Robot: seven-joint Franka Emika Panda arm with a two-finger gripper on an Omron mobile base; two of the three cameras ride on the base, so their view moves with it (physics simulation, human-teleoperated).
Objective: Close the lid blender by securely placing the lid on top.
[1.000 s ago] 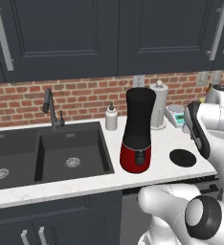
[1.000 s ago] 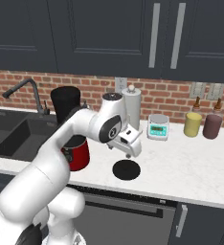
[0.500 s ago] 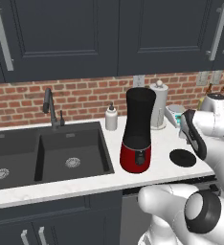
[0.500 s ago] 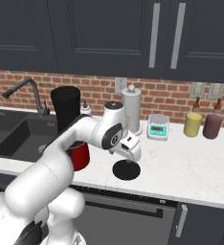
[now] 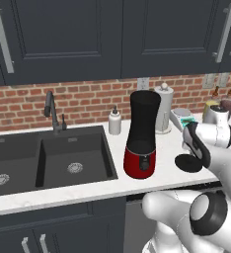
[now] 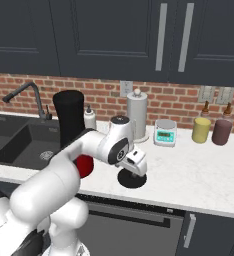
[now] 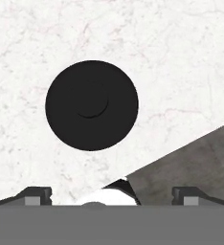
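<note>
- Left base view: since a second ago our hand has dropped toward the worktop [image 5: 88,190] and now hangs low over the lid [image 5: 187,162], which lies flat to the right of the blender [image 5: 142,134]. The jar's top is open, so we judge that nothing of the task is done yet.
- Right base view: the gripper [image 6: 135,169] sits just above the lid [image 6: 132,180]; we cannot tell whether it touches.
- Hand view: the lid [image 7: 92,105] lies up and left of centre, knob up, on bare marble. Our fingers [image 7: 35,194] stand wide apart at the bottom edge, holding nothing. Grasp, lift and placing remain.
</note>
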